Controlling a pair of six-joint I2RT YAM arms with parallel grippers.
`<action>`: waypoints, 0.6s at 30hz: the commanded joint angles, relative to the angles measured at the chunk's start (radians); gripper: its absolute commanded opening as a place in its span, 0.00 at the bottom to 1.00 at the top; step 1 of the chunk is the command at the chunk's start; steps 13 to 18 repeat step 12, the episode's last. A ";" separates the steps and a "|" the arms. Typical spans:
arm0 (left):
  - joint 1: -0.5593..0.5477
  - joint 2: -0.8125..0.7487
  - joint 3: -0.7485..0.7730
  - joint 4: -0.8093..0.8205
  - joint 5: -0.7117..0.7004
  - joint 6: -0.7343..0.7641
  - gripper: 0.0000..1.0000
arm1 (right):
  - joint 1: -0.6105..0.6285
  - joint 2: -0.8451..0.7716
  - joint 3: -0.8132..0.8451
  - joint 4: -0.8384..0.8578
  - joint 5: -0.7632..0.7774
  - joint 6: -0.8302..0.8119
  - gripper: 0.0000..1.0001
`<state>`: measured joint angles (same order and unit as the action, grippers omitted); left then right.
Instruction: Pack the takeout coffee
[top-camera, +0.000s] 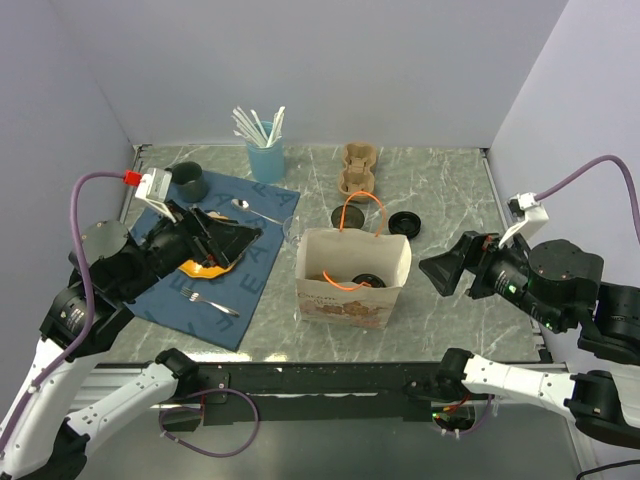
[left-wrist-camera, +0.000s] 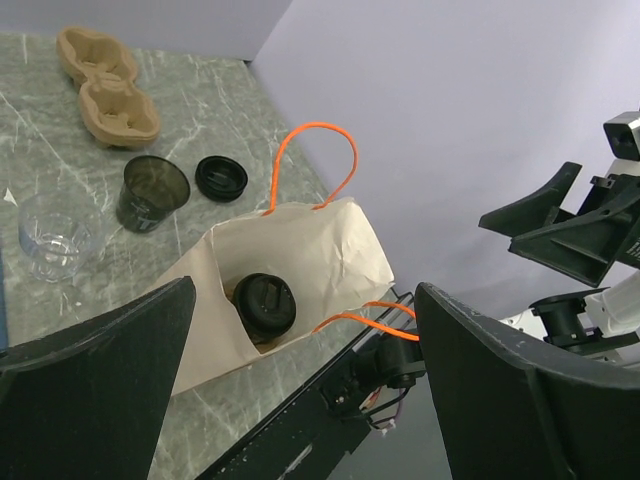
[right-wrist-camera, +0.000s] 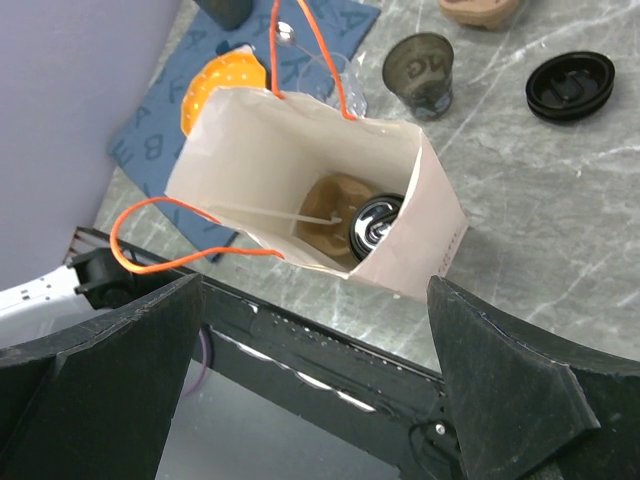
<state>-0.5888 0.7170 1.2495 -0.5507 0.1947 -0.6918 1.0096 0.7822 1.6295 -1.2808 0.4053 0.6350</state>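
The takeout coffee (top-camera: 366, 280), a small black cup with a round black lid, stands inside the open paper bag (top-camera: 385, 262) with orange handles at the table's middle. It also shows in the left wrist view (left-wrist-camera: 265, 305) and the right wrist view (right-wrist-camera: 374, 226), down in the bag (left-wrist-camera: 330, 240) (right-wrist-camera: 255, 140). My left gripper (top-camera: 236, 238) (left-wrist-camera: 305, 290) is open and empty, left of the bag above the blue placemat. My right gripper (top-camera: 438, 272) (right-wrist-camera: 315, 285) is open and empty, right of the bag.
Behind the bag stand a dark translucent cup (top-camera: 345, 217), a loose black lid (top-camera: 403, 222), a clear glass (top-camera: 291, 228) and a cardboard cup carrier (top-camera: 358, 170). The blue placemat (top-camera: 250, 285) holds an orange plate (top-camera: 205, 268), fork, spoon and dark green mug (top-camera: 190, 181). A blue cup of straws (top-camera: 265, 157) stands at the back.
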 joint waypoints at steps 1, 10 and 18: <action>-0.003 -0.013 0.007 0.017 -0.018 0.009 0.97 | -0.006 0.008 -0.005 0.080 0.030 -0.001 1.00; -0.002 -0.025 0.010 0.014 -0.024 0.014 0.97 | -0.005 0.020 0.000 0.087 0.026 -0.012 1.00; -0.003 -0.031 0.004 0.021 -0.026 0.009 0.97 | -0.006 0.020 0.001 0.086 0.024 -0.012 1.00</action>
